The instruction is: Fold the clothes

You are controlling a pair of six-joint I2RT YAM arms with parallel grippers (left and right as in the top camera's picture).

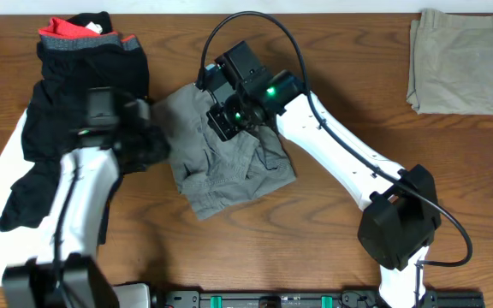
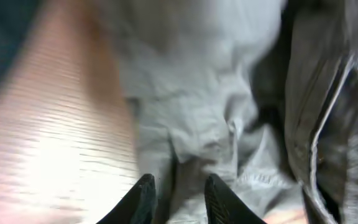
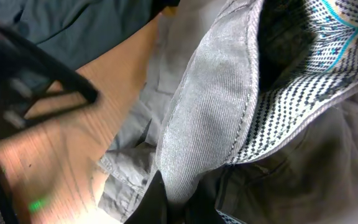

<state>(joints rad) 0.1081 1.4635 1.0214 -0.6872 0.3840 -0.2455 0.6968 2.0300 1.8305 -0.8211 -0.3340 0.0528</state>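
Note:
The grey shorts (image 1: pixel 229 167) lie crumpled at the table's middle. My right gripper (image 1: pixel 227 115) is over their far edge. In the right wrist view this gripper (image 3: pixel 188 202) is shut on a fold of the shorts' grey waistband (image 3: pixel 210 112), and the checked inner lining (image 3: pixel 303 81) shows. My left gripper (image 1: pixel 157 128) is at the shorts' left edge. The left wrist view shows its fingers (image 2: pixel 145 199) apart, the gripper (image 2: pixel 179 200) open over blurred grey cloth (image 2: pixel 191 106). The black clothes (image 1: pixel 75 85) with a red-and-grey band (image 1: pixel 67 32) lie at the far left.
Folded beige shorts (image 1: pixel 465 60) rest at the far right corner. A black piece (image 1: pixel 24 201) trails toward the front left beside my left arm (image 1: pixel 75 197). The right arm's base (image 1: pixel 400 227) stands at front right, and a rail (image 1: pixel 298 299) runs along the front edge.

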